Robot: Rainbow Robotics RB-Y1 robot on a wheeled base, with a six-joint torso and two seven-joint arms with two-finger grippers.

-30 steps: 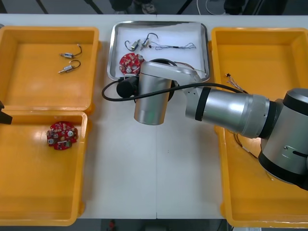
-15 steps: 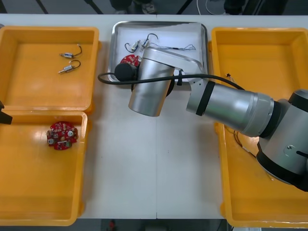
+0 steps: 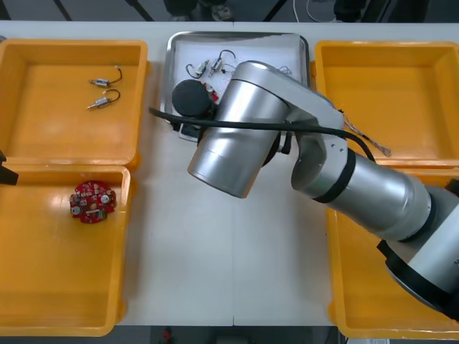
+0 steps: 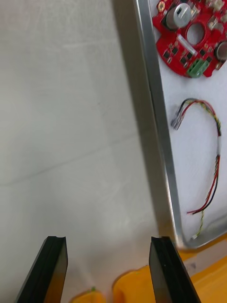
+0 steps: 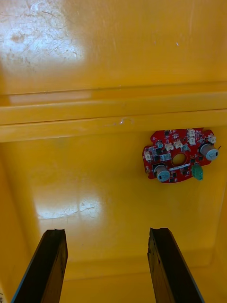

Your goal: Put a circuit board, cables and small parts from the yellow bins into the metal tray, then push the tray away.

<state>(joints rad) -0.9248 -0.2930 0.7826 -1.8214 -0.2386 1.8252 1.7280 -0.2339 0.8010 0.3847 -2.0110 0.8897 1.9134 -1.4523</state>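
Right gripper [image 4: 108, 239] wide beside metal tray [image 4: 158, 142], its length across table [image 4: 71, 118], left gripper [image 5: 106, 232] wide over yellow bin [image 5: 94, 156]

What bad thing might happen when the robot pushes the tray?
The right gripper, fingers open, hangs beside the metal tray; an off-centre shove might spin it. A jolt might toss out the thin cable by its rim. Near the table's far edge, the tray might slide off. The left gripper hovers over a yellow bin.
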